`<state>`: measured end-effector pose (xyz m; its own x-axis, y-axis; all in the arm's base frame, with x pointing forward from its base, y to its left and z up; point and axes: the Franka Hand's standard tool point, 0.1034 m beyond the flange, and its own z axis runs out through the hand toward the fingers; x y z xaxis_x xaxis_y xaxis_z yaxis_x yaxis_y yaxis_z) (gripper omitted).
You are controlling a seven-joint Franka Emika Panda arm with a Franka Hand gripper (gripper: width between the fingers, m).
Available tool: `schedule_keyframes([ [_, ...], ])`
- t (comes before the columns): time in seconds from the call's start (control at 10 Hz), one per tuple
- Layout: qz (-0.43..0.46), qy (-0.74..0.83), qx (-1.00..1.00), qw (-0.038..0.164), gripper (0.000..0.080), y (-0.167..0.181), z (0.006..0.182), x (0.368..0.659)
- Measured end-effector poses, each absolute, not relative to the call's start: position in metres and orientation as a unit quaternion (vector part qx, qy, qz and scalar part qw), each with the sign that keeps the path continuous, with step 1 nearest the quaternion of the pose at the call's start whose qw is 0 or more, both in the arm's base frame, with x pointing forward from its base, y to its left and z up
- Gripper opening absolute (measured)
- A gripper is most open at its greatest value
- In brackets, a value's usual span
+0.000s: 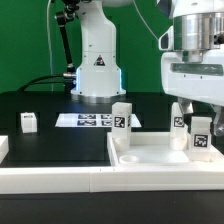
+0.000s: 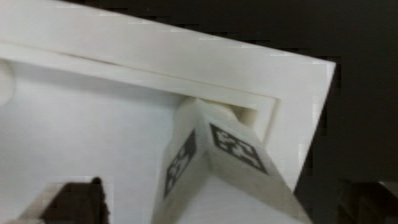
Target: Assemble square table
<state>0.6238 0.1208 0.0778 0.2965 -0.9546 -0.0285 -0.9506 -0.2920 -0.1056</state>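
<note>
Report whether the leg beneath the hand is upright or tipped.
Upright: the leg stands on end in the tabletop's corner, with tags on its sides.

Black table [image 1: 50, 140] fills the scene. Plain green backdrop [image 1: 25, 40] behind the table. Marker board [image 1: 85, 120] flat on the table, white border bar [image 1: 50, 180] along the table's near edge. Even lighting.

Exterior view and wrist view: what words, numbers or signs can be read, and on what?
No word or number is legible in either view.
Robot base: a triangular sign, its symbol too small to read.
Legs and marker board: black-and-white square tags, patterns only, no text.
</note>
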Motion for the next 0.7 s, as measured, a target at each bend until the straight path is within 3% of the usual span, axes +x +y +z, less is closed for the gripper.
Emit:
schedule_keyframes([
  [0.7,-0.035,0.33,-0.943,0.028,0.0649,0.1173,0.078,0.6239],
])
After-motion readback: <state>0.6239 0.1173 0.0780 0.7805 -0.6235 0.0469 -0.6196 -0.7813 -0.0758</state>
